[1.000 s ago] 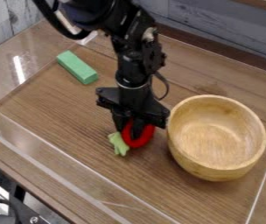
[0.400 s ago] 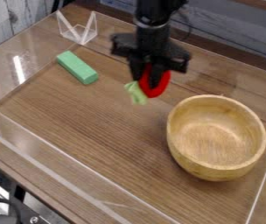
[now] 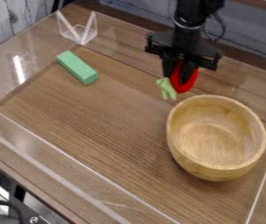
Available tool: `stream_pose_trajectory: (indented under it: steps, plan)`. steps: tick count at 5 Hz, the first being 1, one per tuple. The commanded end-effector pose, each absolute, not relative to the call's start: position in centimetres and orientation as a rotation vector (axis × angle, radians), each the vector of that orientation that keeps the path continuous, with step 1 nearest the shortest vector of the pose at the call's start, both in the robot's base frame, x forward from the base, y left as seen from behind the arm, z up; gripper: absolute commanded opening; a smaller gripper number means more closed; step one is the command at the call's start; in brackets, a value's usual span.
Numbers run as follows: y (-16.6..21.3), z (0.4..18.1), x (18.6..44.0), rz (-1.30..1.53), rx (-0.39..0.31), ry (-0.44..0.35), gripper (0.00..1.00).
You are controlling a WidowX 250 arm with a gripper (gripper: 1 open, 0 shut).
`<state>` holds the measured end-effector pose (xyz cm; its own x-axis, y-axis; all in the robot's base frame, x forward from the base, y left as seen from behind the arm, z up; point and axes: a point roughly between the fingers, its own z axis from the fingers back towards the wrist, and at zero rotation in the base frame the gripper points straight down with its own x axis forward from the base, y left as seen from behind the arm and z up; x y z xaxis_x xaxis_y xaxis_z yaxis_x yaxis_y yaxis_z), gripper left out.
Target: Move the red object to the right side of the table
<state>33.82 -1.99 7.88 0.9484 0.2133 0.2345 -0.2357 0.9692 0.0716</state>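
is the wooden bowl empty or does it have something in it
Empty. The wooden bowl shows only bare wood inside; the red toy fruit hangs in the gripper beyond its rim.

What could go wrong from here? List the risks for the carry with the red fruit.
1. The gripper pinches the red object only at its top, leafy end dangling; it might slip out mid-air and fall onto the table.
2. The wooden bowl sits just below and beside the fruit; a drop here could land inside it.
3. A low pass to the right could clip the bowl's rim.
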Motion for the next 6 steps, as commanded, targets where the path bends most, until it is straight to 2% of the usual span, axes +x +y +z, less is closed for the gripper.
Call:
stream_pose_trajectory:
  steps: [1,2,3,4,6]
  plan:
    - [-1.8,8.9,35.7,0.253,0.095,-0.302,0.0]
    - [-1.5,8.2,36.7,0.275,0.101,-0.313,0.0]
    - [-1.2,9.5,37.6,0.213,0.087,-0.331,0.0]
    - [-0.9,10.6,37.5,0.158,0.076,-0.345,0.0]
    - [0.8,14.0,36.6,0.327,0.109,-0.357,0.0]
